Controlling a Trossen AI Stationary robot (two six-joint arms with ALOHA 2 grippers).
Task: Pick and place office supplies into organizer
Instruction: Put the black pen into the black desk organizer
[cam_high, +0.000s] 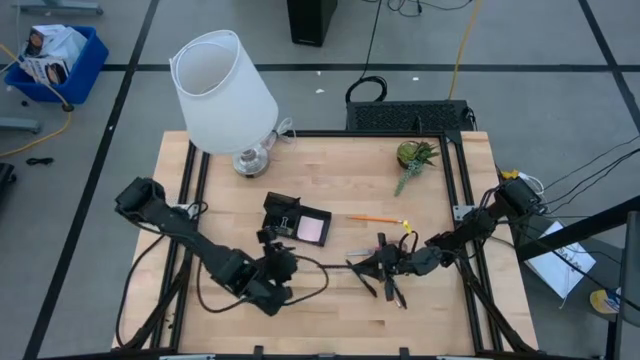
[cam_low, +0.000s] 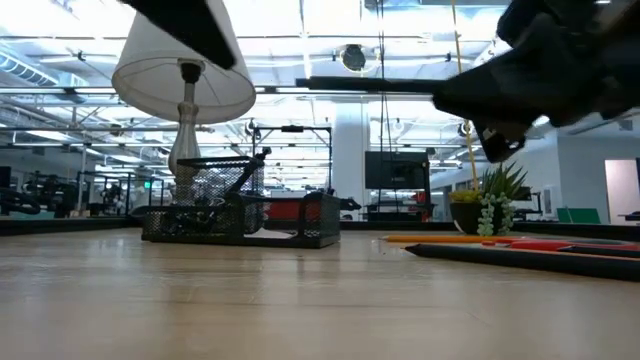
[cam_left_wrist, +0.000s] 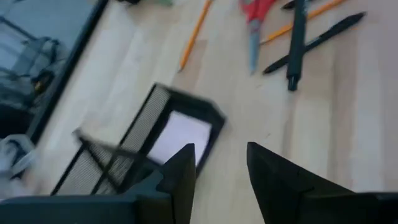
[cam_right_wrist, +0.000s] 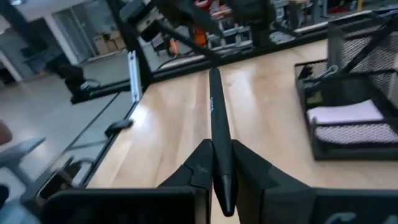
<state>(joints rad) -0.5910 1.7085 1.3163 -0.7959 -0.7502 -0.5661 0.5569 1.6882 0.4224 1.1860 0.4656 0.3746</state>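
Observation:
The black mesh organizer (cam_high: 290, 215) stands mid-table with a pink sticky-note pad (cam_high: 313, 230) in its low compartment; it also shows in the left wrist view (cam_left_wrist: 152, 134). My left gripper (cam_left_wrist: 221, 165) is open above the table near the organizer's near side (cam_high: 278, 263), with nothing between its fingers. My right gripper (cam_right_wrist: 221, 155) comes in level from the table's right (cam_high: 372, 265), shut on a black pen (cam_high: 325, 262). Red-handled scissors (cam_left_wrist: 255, 22), black pens (cam_left_wrist: 311, 37) and orange pencils (cam_left_wrist: 196, 34) lie flat on the wood. My right gripper pinches the black pen (cam_right_wrist: 217, 140) between its two fingers, close to one end of its barrel. The fingers lie level, coming from the table's right side, and the pen runs along them, sticking out ahead toward the left. The pen is level and lifted clear of the table (cam_low: 380, 85).
A white lamp (cam_high: 225, 90) stands at the far left and a green plant sprig (cam_high: 413, 160) at the far right. An orange pencil (cam_high: 372, 218) lies right of the organizer. Bare wood lies near the front edge (cam_high: 330, 320).

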